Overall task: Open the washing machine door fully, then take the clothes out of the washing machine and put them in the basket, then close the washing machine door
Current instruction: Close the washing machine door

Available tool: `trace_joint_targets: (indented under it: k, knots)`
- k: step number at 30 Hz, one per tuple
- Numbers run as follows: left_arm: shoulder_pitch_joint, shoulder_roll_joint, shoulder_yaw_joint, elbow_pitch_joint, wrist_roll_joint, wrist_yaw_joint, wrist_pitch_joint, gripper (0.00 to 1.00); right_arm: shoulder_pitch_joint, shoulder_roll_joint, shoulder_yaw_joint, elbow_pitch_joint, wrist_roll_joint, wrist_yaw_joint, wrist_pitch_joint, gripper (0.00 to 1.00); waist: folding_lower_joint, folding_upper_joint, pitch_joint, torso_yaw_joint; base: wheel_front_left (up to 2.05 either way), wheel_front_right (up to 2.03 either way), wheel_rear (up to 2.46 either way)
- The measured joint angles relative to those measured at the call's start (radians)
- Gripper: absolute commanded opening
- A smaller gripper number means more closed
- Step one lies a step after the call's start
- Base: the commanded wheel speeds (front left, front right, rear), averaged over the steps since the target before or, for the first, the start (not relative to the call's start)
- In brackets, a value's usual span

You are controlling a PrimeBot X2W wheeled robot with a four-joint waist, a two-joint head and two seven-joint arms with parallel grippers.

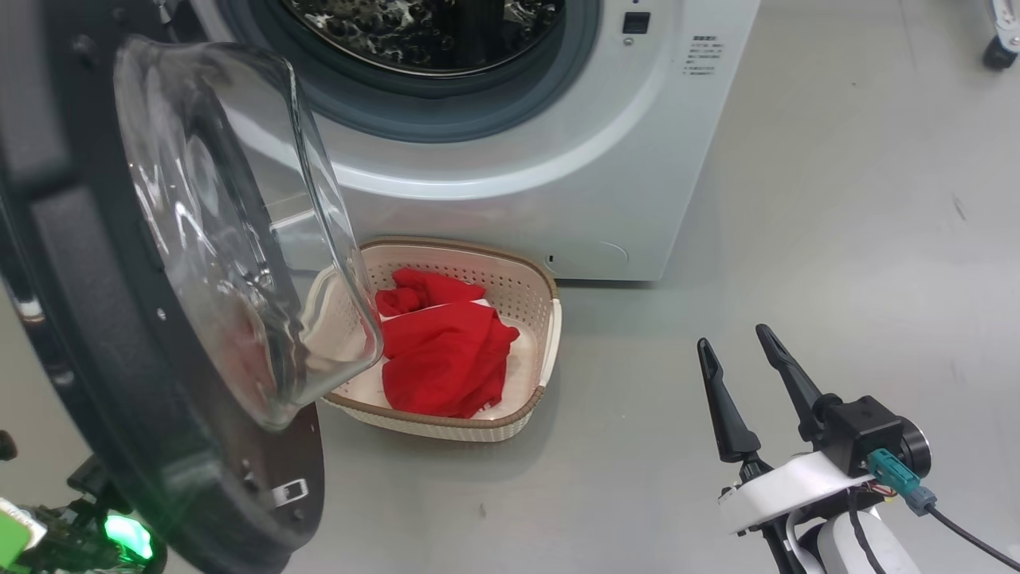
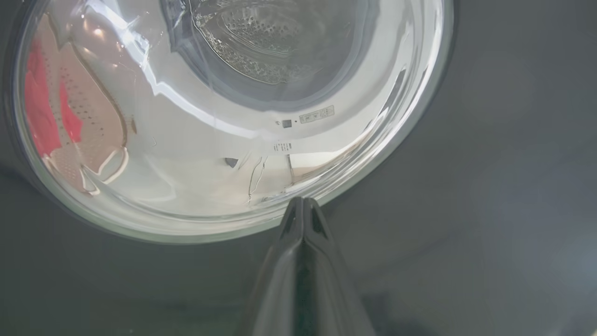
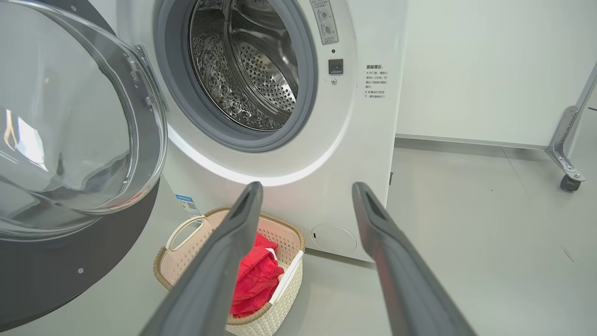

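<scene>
On the floor [image 1: 797,199] before the washing machine [image 1: 558,159], clothes [image 1: 446,351] lie in the basket [image 1: 551,319], so my left gripper [image 2: 303,207], pinched closed & empty, points at the ajar door [image 1: 88,303], prob. to push; right gripper [image 1: 735,341] wide, idle.

We see a white washing machine [image 1: 510,183] with a grey gasket [image 3: 308,93] and a silvery, hole-dotted drum [image 3: 270,79]; its door [image 1: 80,303] has a glossy black rim round clear glass. The clothes [image 1: 446,359] are bright red, the basket [image 1: 518,291] cream with dotted perforations and a brown rim.
</scene>
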Motion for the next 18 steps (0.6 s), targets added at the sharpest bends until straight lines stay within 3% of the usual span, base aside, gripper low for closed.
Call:
trace_joint_targets:
  k: [18]
  knots:
    - [-0.006, -0.077, -0.079, -0.041, 0.026, 0.0, 0.007, 0.0, -0.022, 0.005, 0.019, 0.012, 0.018, 0.0, 0.0, 1.0, 0.0, 0.0, 0.032, -0.135, 0.0, 0.0, 0.0]
